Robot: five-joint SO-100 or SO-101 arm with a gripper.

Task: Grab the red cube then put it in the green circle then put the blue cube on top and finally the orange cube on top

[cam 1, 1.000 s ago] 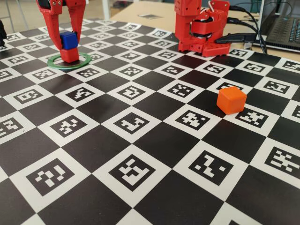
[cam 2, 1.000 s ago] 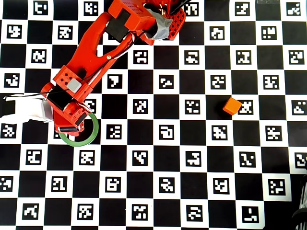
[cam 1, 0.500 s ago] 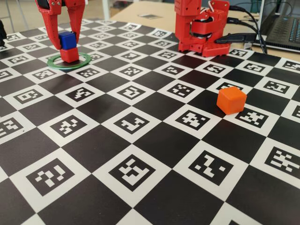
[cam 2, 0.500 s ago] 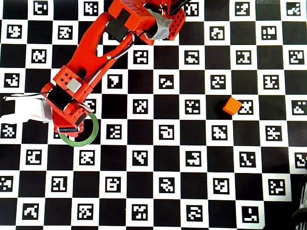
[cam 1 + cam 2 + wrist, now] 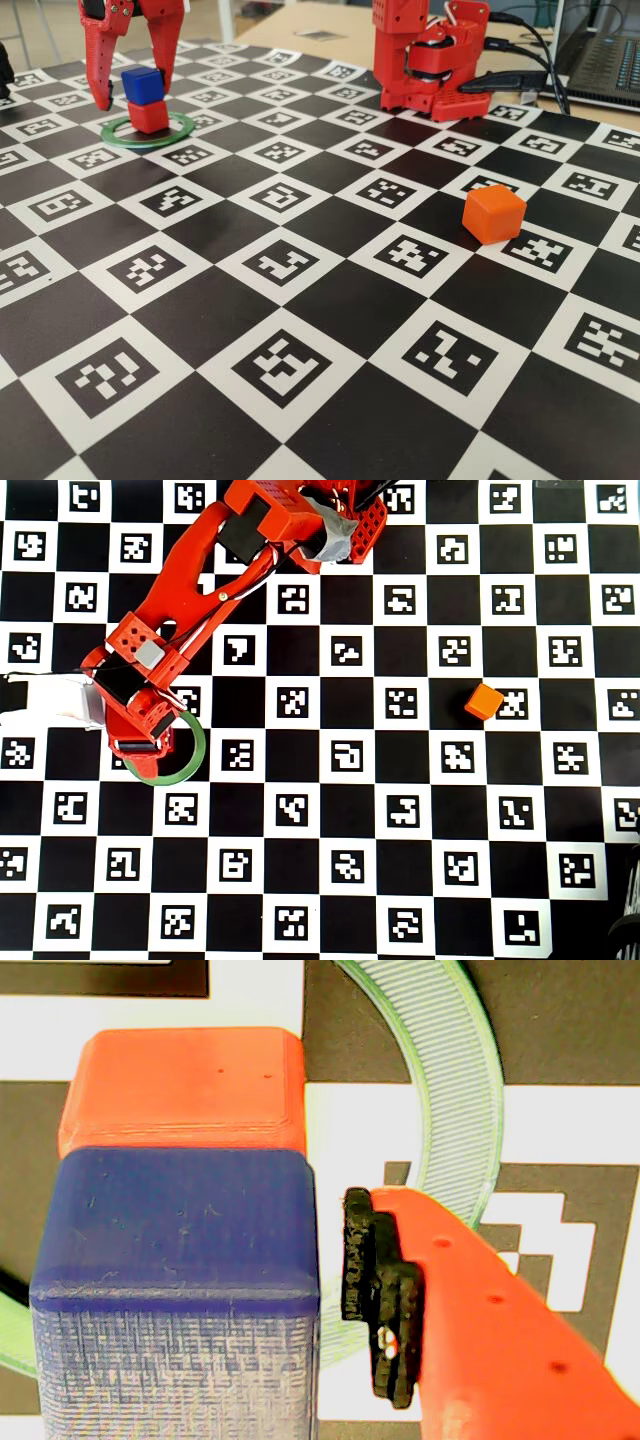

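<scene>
- Resting on the red cube, the blue cube is seen as the upper half of a two-cube stack in the fixed view.
- The stack is placed inside the green circle, which lies flat on the checkered desk near the far left corner in the fixed view.
- The pincer is spread wide around the stack, with one finger on each side of the blue cube and a clear gap left on both sides, so nothing is held.
- In the wrist view, the blue cube is shown just beside one red finger with a black pad, a thin gap being visible between them; the red cube is seen beyond the blue one, and an arc of the green circle is seen past the finger.
- In the overhead view, the stack is hidden beneath the pincer, and only part of the green circle is left showing.
- The orange cube is set alone on the desk, well apart from the stack, toward the right in the fixed view and likewise in the overhead view.
- The arm's red base is mounted at the far edge of the desk.
</scene>
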